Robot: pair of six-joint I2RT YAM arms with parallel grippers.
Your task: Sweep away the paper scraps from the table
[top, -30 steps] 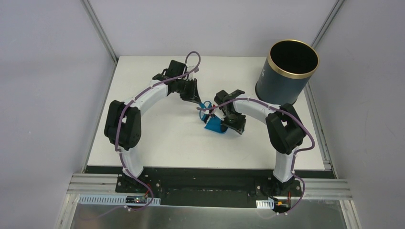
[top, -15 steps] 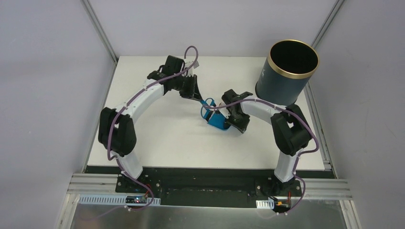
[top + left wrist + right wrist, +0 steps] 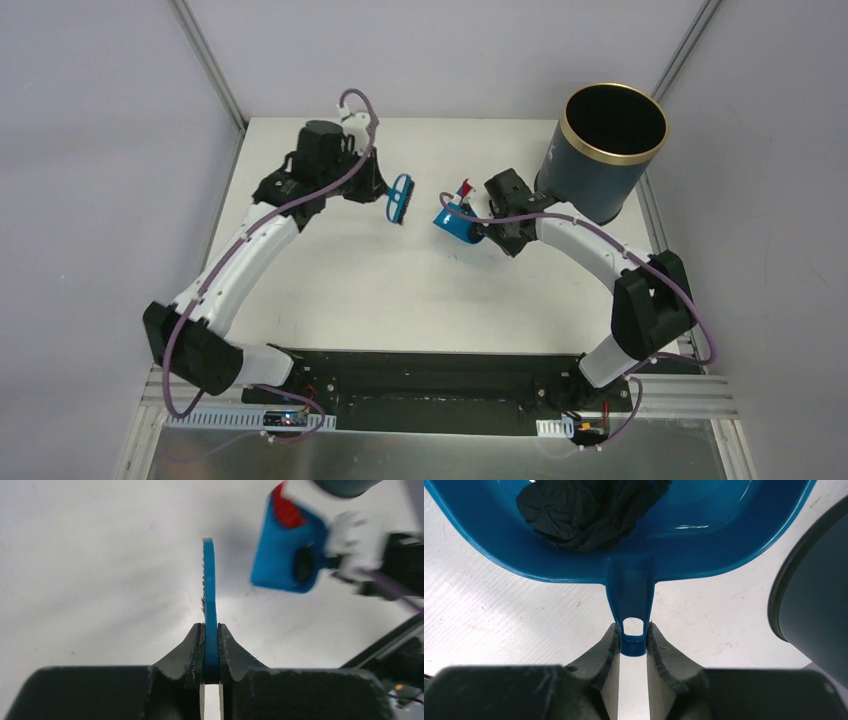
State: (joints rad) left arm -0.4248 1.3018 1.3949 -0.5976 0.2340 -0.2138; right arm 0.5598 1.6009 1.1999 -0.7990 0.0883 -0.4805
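Finding: the paper scraps [image 3: 589,510] are no longer loose on the worktop [image 3: 350,290]. A dark crumpled wad lies in the blue dustpan [image 3: 724,545], and the left wrist view shows a red scrap at the pan's far lip. The right pincer [image 3: 633,636] is clamped on the pan's narrow handle tab, with the fingers closing either side of the hanging hole. The pan sits just beside the dark, gold-rimmed bin [image 3: 605,150]. The left pincer [image 3: 211,632] is closed on the thin blade of the small blue brush [image 3: 209,590], held edge-on and apart from the pan. From overhead no stray scrap is visible on the white surface, though wads this small could escape notice at that range. Handling assessment: the scraps appear very light, soft and springy, so they are liable to roll or flutter out of a shallow pan if it is jolted or tipped early. They are poor candidates for a direct pinch and are best carried in the pan. The pan looks like rigid, smooth plastic. A grip this far out on a slim tab could let it swivel, so a level carry and a slow tilt over the bin mouth is advisable.
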